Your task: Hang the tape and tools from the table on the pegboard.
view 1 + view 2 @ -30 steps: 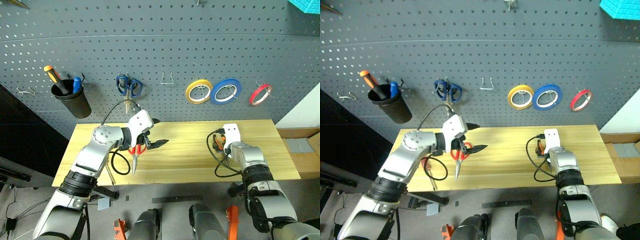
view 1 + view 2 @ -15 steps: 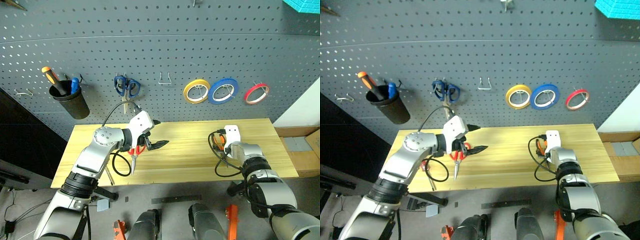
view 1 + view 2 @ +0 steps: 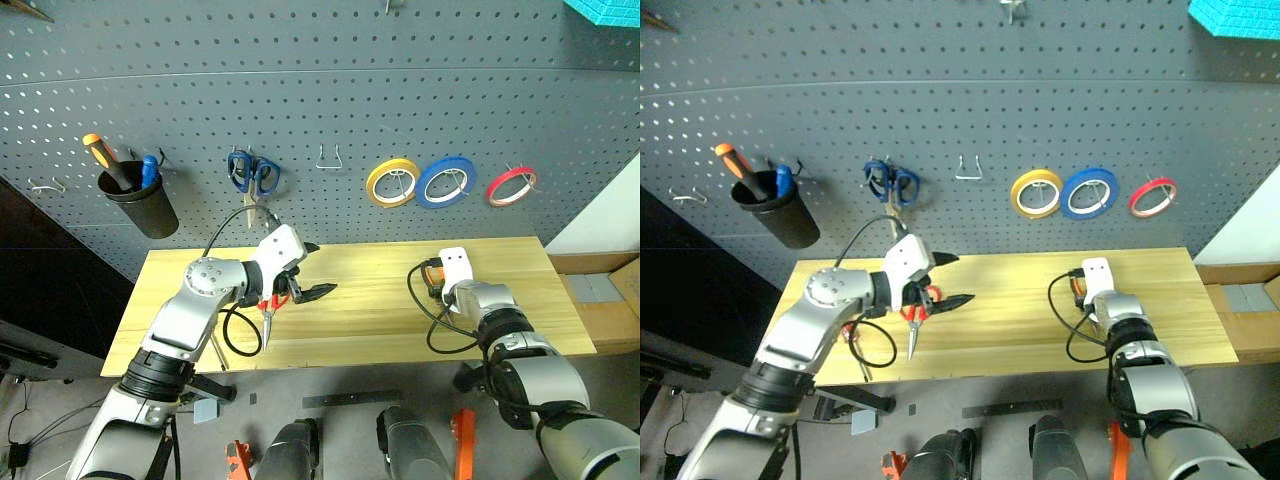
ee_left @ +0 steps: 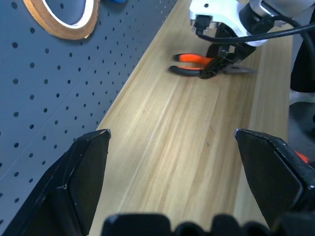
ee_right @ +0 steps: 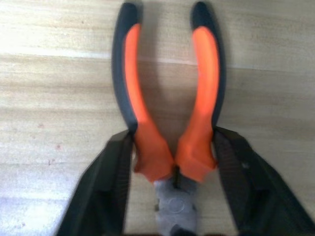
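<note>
1. Two changes I see from a second ago: my right gripper [image 5: 170, 189] has closed in from wide open, so its black fingers [image 5: 106, 182] now press against the pliers [image 5: 167, 103] at the base of the handles, clamped on them; and the arm has crept slightly towards 9 o'clock on the table [image 3: 370, 330].
2. My left gripper [image 3: 305, 270] has stayed put, fingers spread wide apart with nothing between them, hovering over the red-handled scissors [image 3: 268, 305], which lie on the wood at about 8 o'clock from the table's middle.
3. Pliers: orange grips edged in black, curved handles splayed away from the wrist camera, grey metal head at the gripper's base. They lie flat on the tabletop at roughly 3 o'clock from the table's centre, also visible from the left wrist [image 4: 197, 64].
4. The red tape [image 3: 512, 185] already hangs on the pegboard [image 3: 320, 110], at 3 o'clock from the blue roll [image 3: 447, 181] and yellow roll [image 3: 393, 181]; it is a thin red ring, tilted on its hook.
5. Blue-handled scissors [image 3: 252, 172] hang at 9 o'clock from the yellow roll, and a black cup [image 3: 140, 203] holds an orange-handled screwdriver [image 3: 100, 152].
</note>
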